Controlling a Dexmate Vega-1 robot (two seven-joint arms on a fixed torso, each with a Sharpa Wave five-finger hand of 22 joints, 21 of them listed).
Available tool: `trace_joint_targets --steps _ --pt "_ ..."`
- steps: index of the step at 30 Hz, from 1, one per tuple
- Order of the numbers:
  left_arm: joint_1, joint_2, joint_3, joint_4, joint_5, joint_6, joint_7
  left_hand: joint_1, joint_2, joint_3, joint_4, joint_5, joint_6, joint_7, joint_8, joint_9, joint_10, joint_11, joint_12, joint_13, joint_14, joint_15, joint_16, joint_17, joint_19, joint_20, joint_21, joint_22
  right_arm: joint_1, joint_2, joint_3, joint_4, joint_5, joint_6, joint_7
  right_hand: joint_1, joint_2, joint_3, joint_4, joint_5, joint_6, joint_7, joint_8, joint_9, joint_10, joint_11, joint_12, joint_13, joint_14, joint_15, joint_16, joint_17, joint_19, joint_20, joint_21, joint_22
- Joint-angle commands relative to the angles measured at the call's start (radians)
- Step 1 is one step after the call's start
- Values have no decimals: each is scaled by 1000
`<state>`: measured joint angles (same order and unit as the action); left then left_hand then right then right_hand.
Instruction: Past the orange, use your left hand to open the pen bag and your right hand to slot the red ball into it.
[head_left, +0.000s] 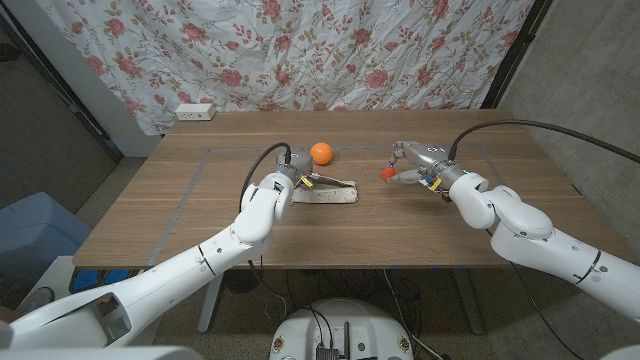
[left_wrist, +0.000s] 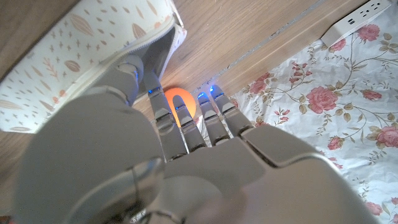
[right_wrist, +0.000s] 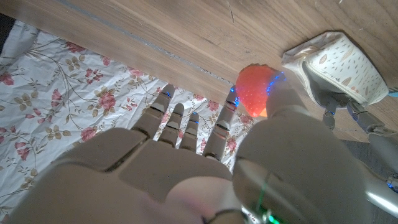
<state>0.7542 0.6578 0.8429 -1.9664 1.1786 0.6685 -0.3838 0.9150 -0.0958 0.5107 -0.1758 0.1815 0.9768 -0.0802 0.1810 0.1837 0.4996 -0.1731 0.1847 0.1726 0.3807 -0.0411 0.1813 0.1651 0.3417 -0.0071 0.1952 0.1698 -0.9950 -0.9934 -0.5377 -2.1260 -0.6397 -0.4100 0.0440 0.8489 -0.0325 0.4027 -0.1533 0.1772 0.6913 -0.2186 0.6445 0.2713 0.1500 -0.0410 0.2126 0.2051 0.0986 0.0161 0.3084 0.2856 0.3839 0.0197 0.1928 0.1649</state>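
Floral cloth (head_left: 300, 50) hung behind the wooden bench (head_left: 200, 210); a white power strip (head_left: 195, 112) sat at the far left corner. Orange (head_left: 321, 152) lay near the bench's middle, toward the far edge. Pen bag (head_left: 325, 192), pale with a leaf print, lay just on the near side of the orange, its zipper edge visible in the left wrist view. Left hand (head_left: 290, 183) was at the bag's left end, fingers on the zipper edge; whether it actually pinched the bag I could not tell. Right hand (head_left: 412, 165) held the red ball (head_left: 387, 173) between thumb and finger, other fingers spread, lifted well to the right of the bag.

Judgement: opening step in progress, ball already picked. Next move calls for the bag mouth to gape and be held steady, then the ball carried leftward to it.

No brand or legible writing seen.
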Motion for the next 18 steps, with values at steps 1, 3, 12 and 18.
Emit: trace_joint_targets --steps 1,3,12,18 --pt "-9 -2 -8 15 -2 -28 -17 13 -7 -13 -1 2 -23 -5 -5 4 -5 -1 0 2 7 -92 -1 2 8 -2 -2 2 9 6 -9 6 2 -8 6 6 5 -2 -1 5 11 -2 6 5 11 0 0 0 10 -2 0 6 6 0 -4 3" --pt "-10 1 -10 14 -11 -38 -18 13 -12 -21 1 2 -36 -7 -6 4 -14 2 -2 2 5 -91 -1 3 7 -2 -2 3 10 5 -9 8 4 -6 5 6 5 -2 -1 5 11 -2 6 5 11 1 0 0 11 -2 0 6 6 0 -4 3" --pt "-15 11 -23 6 -48 -67 -33 -7 -25 -56 11 3 -95 -8 -8 3 -57 11 -9 3 -24 -80 -6 4 -6 7 -6 3 14 2 -8 15 9 10 -8 6 5 -3 -2 5 10 -2 6 5 11 0 -1 0 10 -2 -1 6 6 0 -4 3" --pt "-22 21 -24 1 -61 -81 -51 -18 -28 -71 15 3 -124 -7 -8 3 -82 23 -11 4 -42 -74 -8 5 -18 12 -9 3 19 -3 -6 14 6 25 -12 7 6 -4 -2 5 10 -2 6 5 11 -1 -1 0 10 -2 -1 7 5 1 -4 3"
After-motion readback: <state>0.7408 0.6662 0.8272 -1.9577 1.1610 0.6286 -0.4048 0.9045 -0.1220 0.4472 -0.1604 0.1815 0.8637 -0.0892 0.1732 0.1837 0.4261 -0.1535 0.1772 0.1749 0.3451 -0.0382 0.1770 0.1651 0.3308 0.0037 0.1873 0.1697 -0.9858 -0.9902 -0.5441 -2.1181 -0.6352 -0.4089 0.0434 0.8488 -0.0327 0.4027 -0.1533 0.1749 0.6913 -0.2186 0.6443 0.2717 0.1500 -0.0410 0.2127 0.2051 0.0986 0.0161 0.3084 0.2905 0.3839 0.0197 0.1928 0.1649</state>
